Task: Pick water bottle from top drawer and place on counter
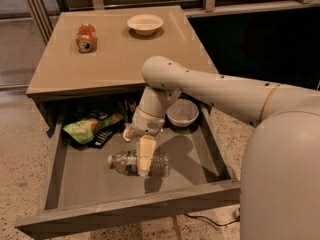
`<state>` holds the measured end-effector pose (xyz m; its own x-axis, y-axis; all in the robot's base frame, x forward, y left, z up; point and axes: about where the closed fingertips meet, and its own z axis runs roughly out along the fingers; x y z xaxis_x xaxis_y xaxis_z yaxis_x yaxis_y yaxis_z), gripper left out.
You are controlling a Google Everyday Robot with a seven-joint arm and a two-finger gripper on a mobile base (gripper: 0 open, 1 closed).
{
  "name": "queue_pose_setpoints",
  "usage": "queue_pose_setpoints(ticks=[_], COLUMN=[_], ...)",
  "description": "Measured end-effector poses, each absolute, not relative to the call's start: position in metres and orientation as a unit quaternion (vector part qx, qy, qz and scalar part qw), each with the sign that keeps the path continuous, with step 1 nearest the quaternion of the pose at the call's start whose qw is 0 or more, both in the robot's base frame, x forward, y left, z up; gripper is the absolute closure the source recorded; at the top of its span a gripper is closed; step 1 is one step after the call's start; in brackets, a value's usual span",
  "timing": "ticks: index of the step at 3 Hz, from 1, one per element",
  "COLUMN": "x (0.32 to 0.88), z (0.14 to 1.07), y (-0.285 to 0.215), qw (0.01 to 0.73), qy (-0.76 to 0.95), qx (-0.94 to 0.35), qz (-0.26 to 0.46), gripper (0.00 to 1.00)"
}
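On the counter an orange soda can lies toward ten o'clock and a white bowl toward twelve. Below, the top drawer stands pulled out, with a green snack bag at its ten o'clock. The water bottle lies on its side near the middle, cap toward nine o'clock. The gripper points down across the bottle's middle; whether its jaws are apart or clamped cannot be told. A grey bowl sits at one o'clock
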<state>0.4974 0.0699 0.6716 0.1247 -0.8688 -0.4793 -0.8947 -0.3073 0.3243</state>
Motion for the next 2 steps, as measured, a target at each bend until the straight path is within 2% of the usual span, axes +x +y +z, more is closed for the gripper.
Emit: queue_pose_setpoints(ticks=[2], x=[0.4974], z=[0.6716], y=[0.0699], qw=[0.021], qy=[0.588], qx=[-0.750], qz=[0.303], gripper=[0.46])
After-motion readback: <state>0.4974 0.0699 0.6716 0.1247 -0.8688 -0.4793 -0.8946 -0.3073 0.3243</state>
